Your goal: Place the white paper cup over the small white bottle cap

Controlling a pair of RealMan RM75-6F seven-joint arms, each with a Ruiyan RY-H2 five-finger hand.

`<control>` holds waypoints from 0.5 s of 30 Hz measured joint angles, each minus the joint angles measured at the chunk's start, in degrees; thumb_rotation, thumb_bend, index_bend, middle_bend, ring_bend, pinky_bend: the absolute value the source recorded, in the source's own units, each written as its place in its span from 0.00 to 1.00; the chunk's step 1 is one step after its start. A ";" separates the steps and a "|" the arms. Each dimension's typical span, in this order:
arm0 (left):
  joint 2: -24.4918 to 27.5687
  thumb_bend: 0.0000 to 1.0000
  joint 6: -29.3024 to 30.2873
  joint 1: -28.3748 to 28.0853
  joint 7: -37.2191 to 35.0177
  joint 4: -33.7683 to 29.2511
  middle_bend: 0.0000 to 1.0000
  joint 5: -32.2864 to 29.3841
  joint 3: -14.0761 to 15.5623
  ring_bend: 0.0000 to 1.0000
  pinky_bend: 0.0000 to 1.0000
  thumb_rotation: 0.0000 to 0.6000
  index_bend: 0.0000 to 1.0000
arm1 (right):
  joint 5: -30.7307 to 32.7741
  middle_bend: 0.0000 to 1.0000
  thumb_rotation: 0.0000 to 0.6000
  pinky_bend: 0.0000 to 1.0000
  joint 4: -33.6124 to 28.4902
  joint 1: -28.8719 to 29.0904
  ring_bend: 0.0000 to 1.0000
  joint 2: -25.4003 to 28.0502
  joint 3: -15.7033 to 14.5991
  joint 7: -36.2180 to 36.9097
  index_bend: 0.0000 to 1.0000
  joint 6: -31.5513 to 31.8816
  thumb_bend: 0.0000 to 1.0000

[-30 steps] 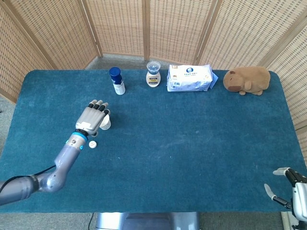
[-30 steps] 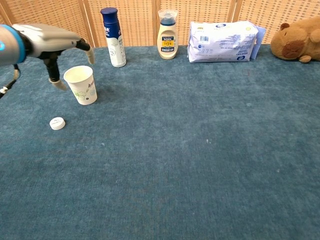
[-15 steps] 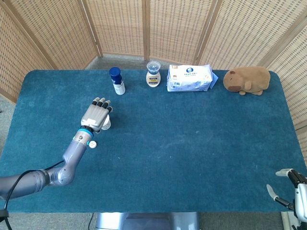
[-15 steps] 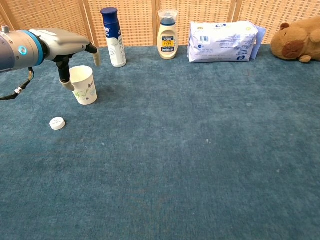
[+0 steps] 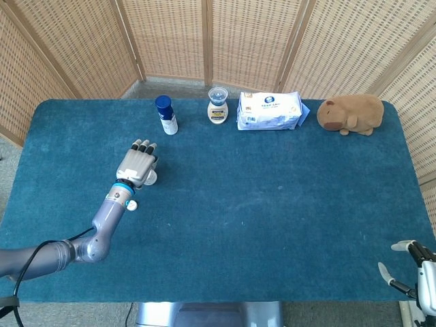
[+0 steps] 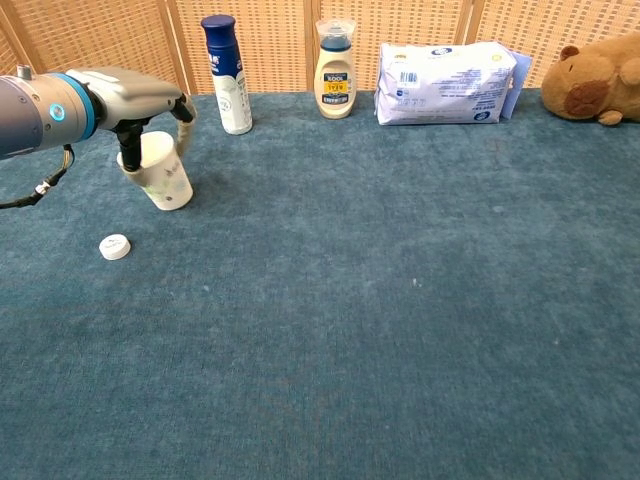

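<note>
The white paper cup [image 6: 167,176] stands tilted on the blue table [image 6: 400,300] at the left. My left hand [image 6: 135,95] comes down over it, thumb on its left side and fingers [image 6: 184,110] around its right rim, gripping it. In the head view the left hand [image 5: 138,163] hides most of the cup [image 5: 150,178]. The small white bottle cap [image 6: 115,246] lies flat on the cloth just in front and to the left of the cup; the head view shows the cap [image 5: 131,204] beside my left wrist. My right hand [image 5: 411,267] hovers above the near right table edge, fingers apart, holding nothing.
Along the far edge stand a blue spray bottle [image 6: 225,72], a cream lotion bottle [image 6: 334,70], a pack of wipes [image 6: 445,68] and a brown plush toy [image 6: 600,80]. Wicker screens close off the back.
My left hand moved in over the cup and closed its thumb and fingers around it. The cup now leans instead of standing straight. The cap and the right hand stayed put.
</note>
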 measured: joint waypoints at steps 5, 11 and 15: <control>-0.05 0.16 0.61 0.06 -0.49 0.29 0.12 0.12 0.45 0.01 0.12 1.00 0.53 | 0.08 0.37 0.70 0.38 -0.04 -0.11 0.38 -0.06 0.05 -0.02 0.41 -0.02 0.32; -0.03 0.16 0.87 0.23 -1.87 0.26 0.12 -0.04 0.20 0.01 0.13 1.00 0.53 | -0.17 0.37 0.70 0.38 -0.22 -0.15 0.38 -0.11 0.14 -0.20 0.41 0.12 0.32; 0.53 0.16 0.68 0.56 -4.21 -0.65 0.12 -0.35 -0.72 0.01 0.13 1.00 0.53 | -0.41 0.37 0.70 0.38 -0.33 -0.06 0.38 -0.13 0.29 -0.19 0.41 0.17 0.32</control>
